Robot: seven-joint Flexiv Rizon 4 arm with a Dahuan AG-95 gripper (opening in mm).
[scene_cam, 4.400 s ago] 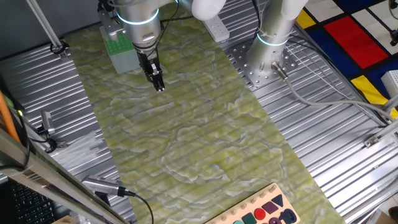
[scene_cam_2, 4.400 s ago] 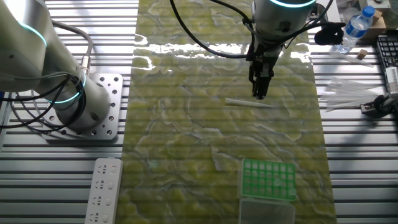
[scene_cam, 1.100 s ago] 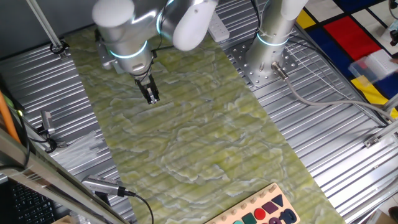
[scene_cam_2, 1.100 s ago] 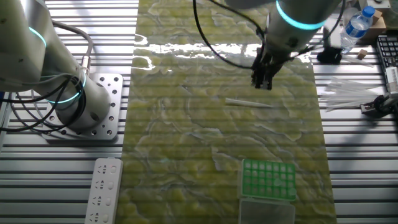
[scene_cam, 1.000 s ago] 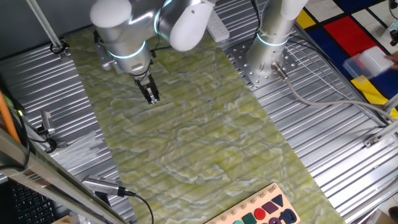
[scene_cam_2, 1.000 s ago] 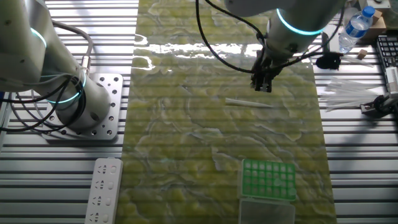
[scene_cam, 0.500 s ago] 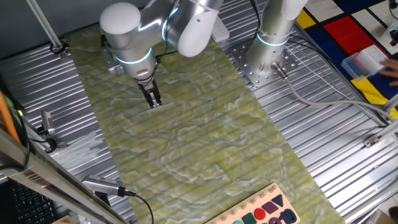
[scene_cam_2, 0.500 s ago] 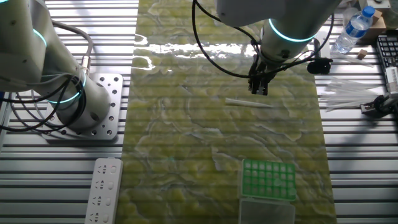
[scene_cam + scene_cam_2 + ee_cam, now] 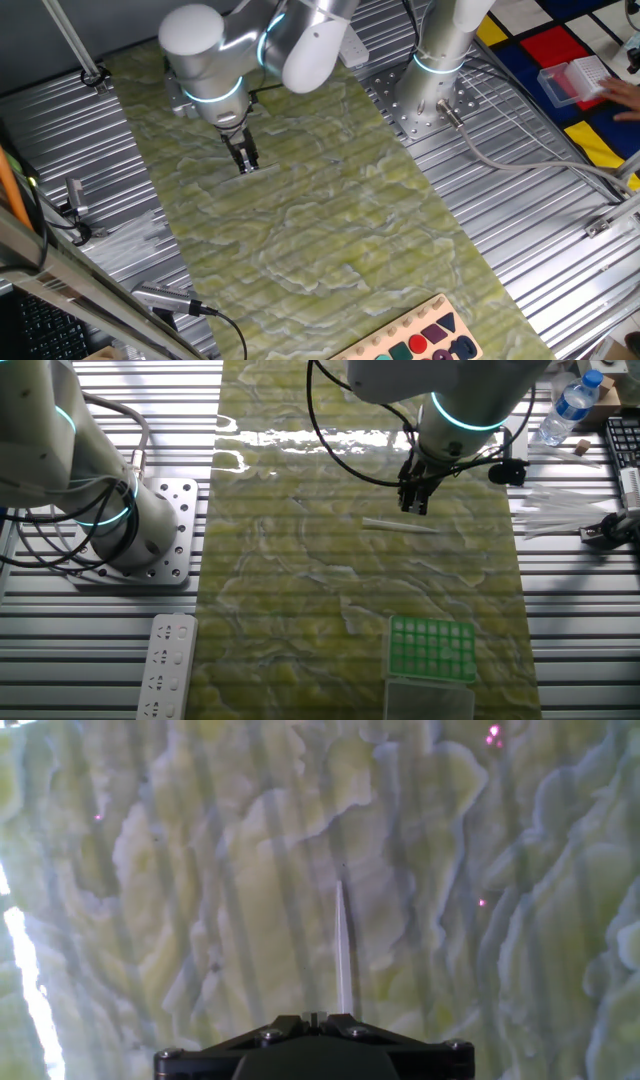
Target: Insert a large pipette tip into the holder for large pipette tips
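one fixed view: the gripper (image 9: 246, 164) hangs low over the green marbled mat (image 9: 330, 220); the gap between its fingers is not resolvable.

the other fixed view: the large pipette tip (image 9: 398, 525) lies flat on the mat, just below the gripper (image 9: 413, 507). the holder for large pipette tips (image 9: 432, 649) stands well apart from the tip, at the mat's near edge.

hand view: the large pipette tip (image 9: 343, 952) lies on the mat directly ahead of the gripper housing, pointing away from it.

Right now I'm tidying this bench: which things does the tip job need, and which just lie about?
Needed:
large pipette tip, flat on the mat
green-topped holder
gripper

Lying about:
water bottle
white power strip
loose plastic sleeves
shape puzzle board
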